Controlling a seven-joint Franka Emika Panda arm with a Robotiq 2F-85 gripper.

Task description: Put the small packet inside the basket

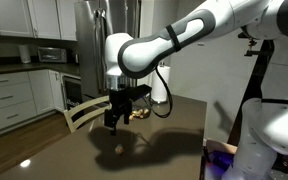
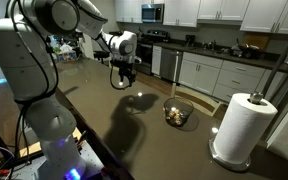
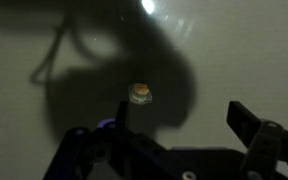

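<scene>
A dark, glossy bench (image 2: 134, 135) reflects a ceiling light in a kitchen with white cabinets (image 1: 9, 95). The small packet (image 3: 140, 94), a tiny tan lump, lies on the bare bench under the end effector (image 1: 112, 120), whose fingers are spread and released, gripping nothing. The basket (image 2: 179, 113), round and dark, stands apart from the packet, with a white paper-towel roll (image 2: 246, 125) near it.

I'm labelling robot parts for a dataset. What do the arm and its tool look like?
The arm is glossy white, made of thick rounded segments with dark seams at joints. The tool at its end is black and blocky, with two dark angular fingers in the wrist view. No markings are legible.
</scene>
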